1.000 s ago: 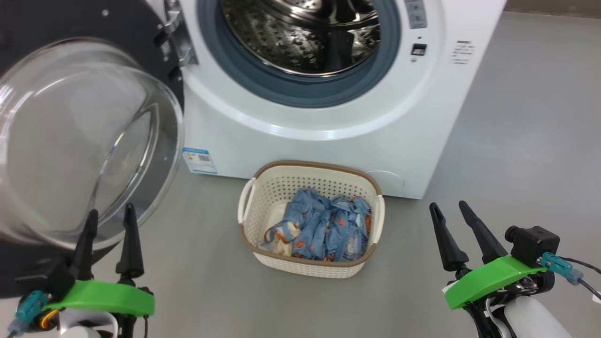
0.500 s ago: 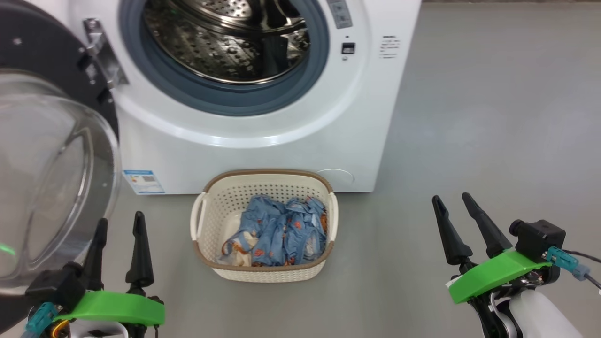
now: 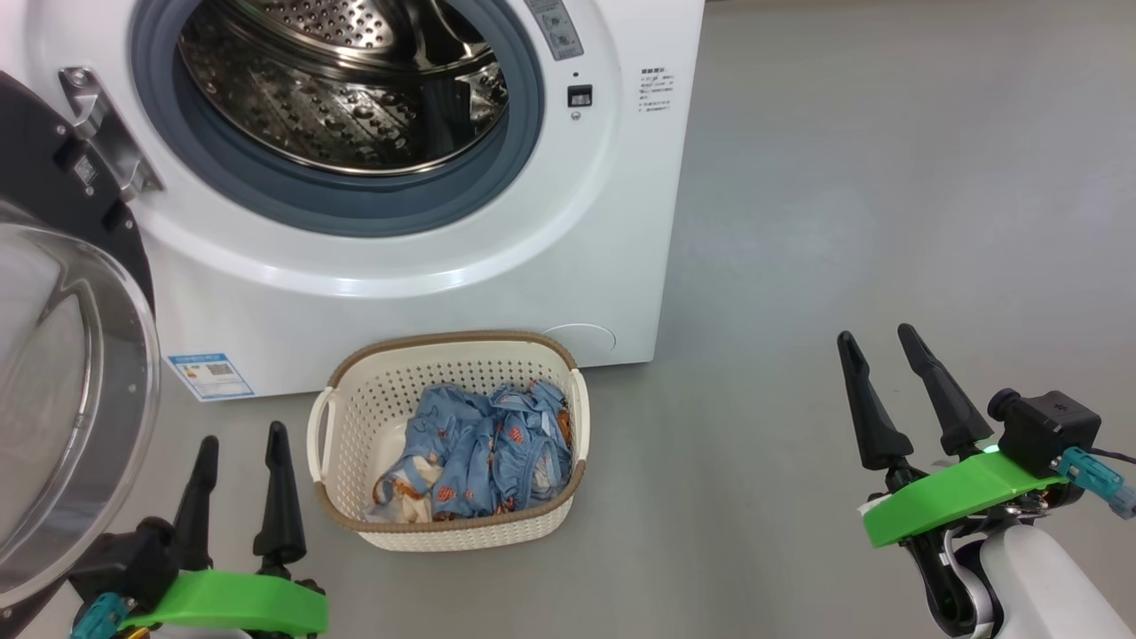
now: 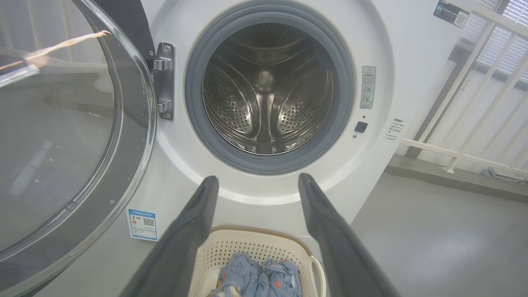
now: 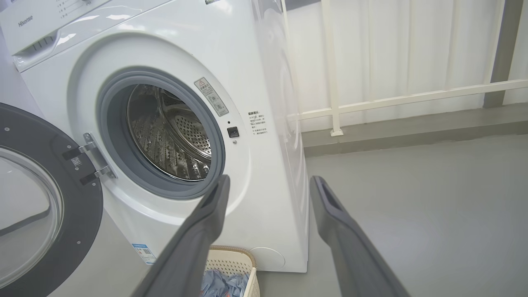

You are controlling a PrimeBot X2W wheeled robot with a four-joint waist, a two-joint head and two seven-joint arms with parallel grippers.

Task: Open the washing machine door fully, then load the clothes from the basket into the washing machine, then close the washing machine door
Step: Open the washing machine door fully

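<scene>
The white washing machine stands at the upper left with its steel drum bare. Its black door with the glass bowl hangs swung open at the far left. On the floor before the machine sits the cream basket, holding the crumpled light-blue clothes. My left gripper is open at the lower left, just left of the basket. My right gripper is open at the lower right, well clear of the basket. The left wrist view looks past open fingers at the drum, door and basket.
Grey floor stretches wide to the right of the machine. A small blue sticker marks the machine's lower left front. In the right wrist view a white railing and a wall stand behind the machine.
The head camera has swung to the right, so machine, door and basket sit further left in the picture. Both grippers stay open; the right one sits slightly higher.
</scene>
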